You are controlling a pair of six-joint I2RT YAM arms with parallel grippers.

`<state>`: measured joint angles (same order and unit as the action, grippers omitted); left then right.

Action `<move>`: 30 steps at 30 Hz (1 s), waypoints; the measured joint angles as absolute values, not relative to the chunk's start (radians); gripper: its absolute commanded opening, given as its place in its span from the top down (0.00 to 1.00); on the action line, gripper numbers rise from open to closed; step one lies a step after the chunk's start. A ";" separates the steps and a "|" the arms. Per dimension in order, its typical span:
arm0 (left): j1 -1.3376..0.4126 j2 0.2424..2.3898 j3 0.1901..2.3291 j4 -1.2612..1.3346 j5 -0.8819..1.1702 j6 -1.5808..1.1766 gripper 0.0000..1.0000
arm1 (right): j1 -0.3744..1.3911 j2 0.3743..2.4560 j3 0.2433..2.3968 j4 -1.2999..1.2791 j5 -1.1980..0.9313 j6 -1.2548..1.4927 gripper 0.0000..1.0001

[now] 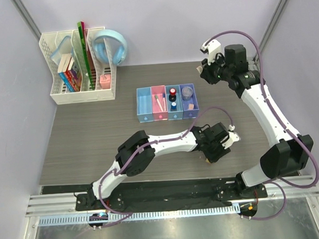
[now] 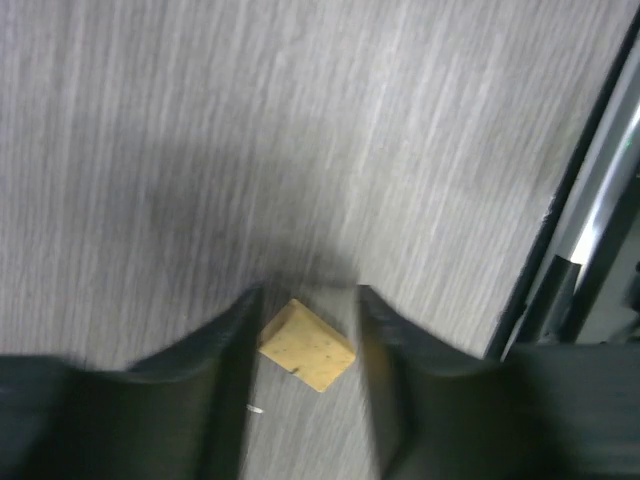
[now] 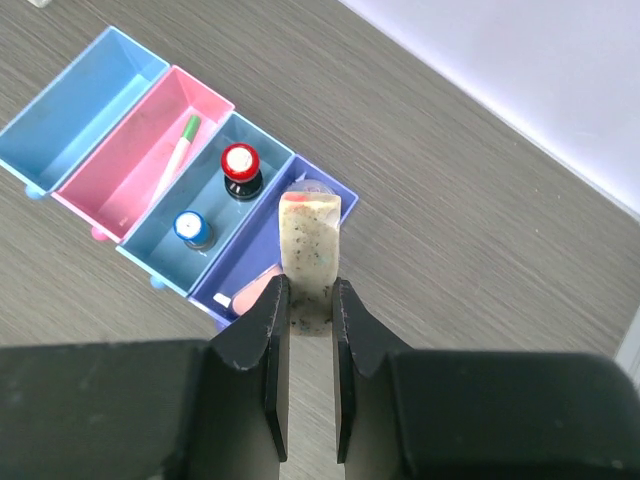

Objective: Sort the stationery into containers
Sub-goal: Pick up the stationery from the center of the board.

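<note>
Top view — table: a dark grey, wood-grained table [image 1: 96, 150] carried all the things.
Top view — containers: the row of containers [image 1: 144, 107] stood near the middle of the table, coloured blue, pink, blue and purple from the left.
Top view — left tool: the left tool [image 1: 209, 155] was low over the table, in front of the row and a little to its right. How far it was open could not be told from here.
Top view — right tool: the right tool [image 1: 204, 69] hung in the air, behind the purple bin and to its right. Its grip was too small to read.
Top view — back left corner: a white mesh organizer [image 1: 81, 75] stood there, with light-blue headphones [image 1: 112, 49] just beside it.

Left wrist view — left tool: it was partly open and gripped nothing, with one finger on each side of the tan eraser [image 2: 307, 345].
Left wrist view — tan eraser: it lay flat on the table, turned diagonally. There was a clear gap to the right finger, and I cannot tell whether it touched the left one.

Right wrist view — right tool: it was closed on a speckled eraser [image 3: 310, 245], which stuck out past the fingertips and was seen over the purple bin.
Right wrist view — pink bin: a pen with green tip [image 3: 178, 150] lay inside.
Right wrist view — second blue bin: a small bottle with red cap [image 3: 240, 162] and a small bottle with blue cap [image 3: 192, 228] stood upright in it.
Right wrist view — purple bin: a pinkish eraser [image 3: 255, 290] lay at its near end.
</note>
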<state>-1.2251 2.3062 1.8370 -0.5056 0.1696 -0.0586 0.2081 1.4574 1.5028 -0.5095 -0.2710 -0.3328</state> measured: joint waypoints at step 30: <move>-1.223 2.295 1.829 -0.551 0.004 -0.018 0.47 | 0.205 1.466 1.475 -0.500 -0.241 -0.336 0.98</move>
